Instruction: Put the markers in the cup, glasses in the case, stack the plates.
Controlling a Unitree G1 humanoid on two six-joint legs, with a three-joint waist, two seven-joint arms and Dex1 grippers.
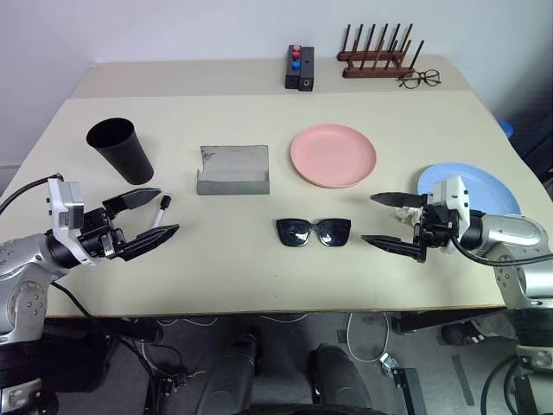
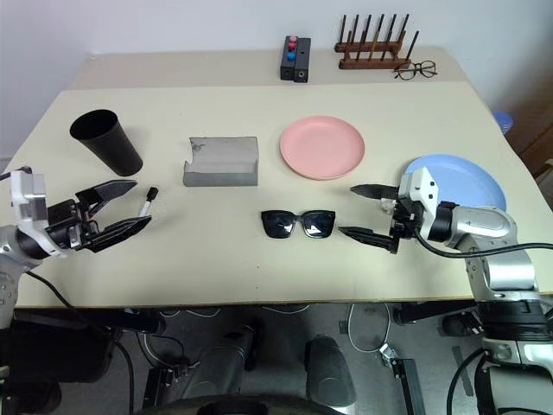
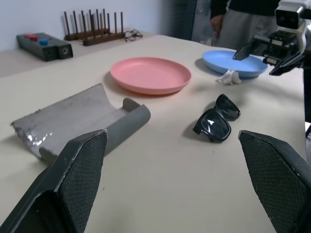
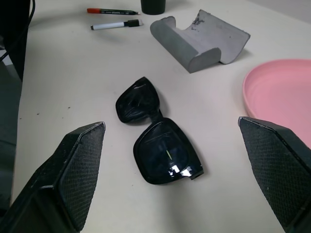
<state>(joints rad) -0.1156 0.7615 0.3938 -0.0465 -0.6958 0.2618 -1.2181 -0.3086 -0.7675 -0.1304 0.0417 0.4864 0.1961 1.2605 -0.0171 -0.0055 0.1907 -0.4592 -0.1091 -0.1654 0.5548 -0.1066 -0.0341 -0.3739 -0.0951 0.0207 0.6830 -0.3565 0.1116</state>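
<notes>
Landmark = black chunky-framed plastic sunglasses (image 1: 314, 232), lenses dark and glossy, lying flat near the table's front edge, long axis running left-right.

Nearest: my right gripper (image 1: 393, 220), fingers wide apart and holding nothing, just right of the sunglasses and aimed at their end; my left gripper (image 1: 145, 218), also wide and empty, sits well left of them. Right arm is nearer, so I judge it takes the glasses, w/ the frame's long axis in line w/ its reach.

Left of sunglasses, between my left fingers: slim white-barrel marker w/ black cap (image 1: 161, 208); a red-capped marker (image 4: 112, 11) lies beside it.

Behind-left: grey matte felt-like rectangular case (image 1: 233, 169), flap open. Behind: salmon-pink round plastic plate (image 1: 333, 155). Right: light-blue plate (image 1: 484, 183) w/ white crumpled scrap (image 3: 228, 77) at its rim. Far left-behind: matte black tapered cup (image 1: 120, 150), upright.
</notes>
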